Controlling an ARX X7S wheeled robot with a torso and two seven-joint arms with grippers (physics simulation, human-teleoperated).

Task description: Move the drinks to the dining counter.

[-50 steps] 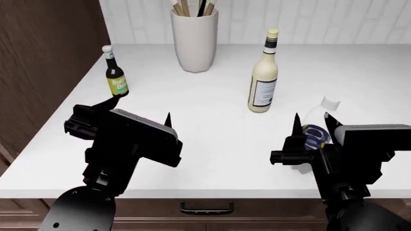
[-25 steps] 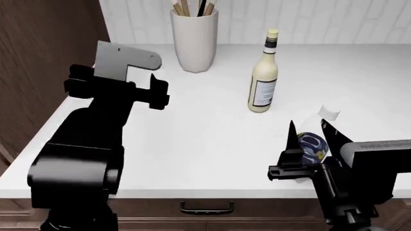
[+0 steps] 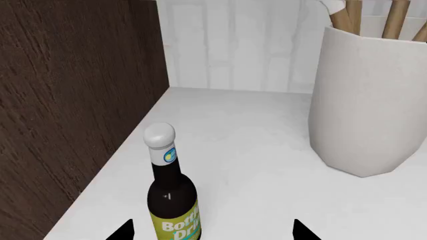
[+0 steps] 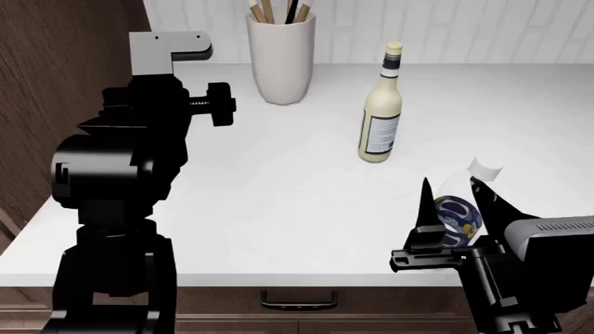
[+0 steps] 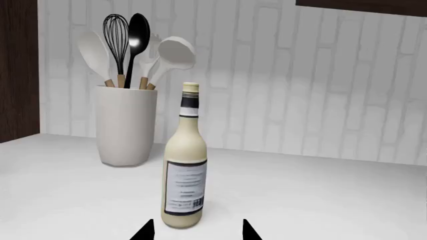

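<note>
The small dark bottle with the yellow-green label stands upright by the brown wall. My left gripper is open, and the bottle sits just ahead of its tips, nearer one finger. My raised left arm hides that bottle in the head view. The tall cream bottle stands mid-counter and faces the right wrist camera. The clear plastic bottle leans tilted between the fingers of my right gripper, which is shut on it. The right wrist view does not show this bottle. The dining counter is out of view.
A wide pale vase holding kitchen utensils stands at the back, close to the dark bottle. The brown wood wall borders the white top on the left. A black drawer handle marks the front edge.
My left arm rose and swung toward the dark bottle, now covering it in the head view. My right gripper drew back toward the front edge with the clear bottle.
</note>
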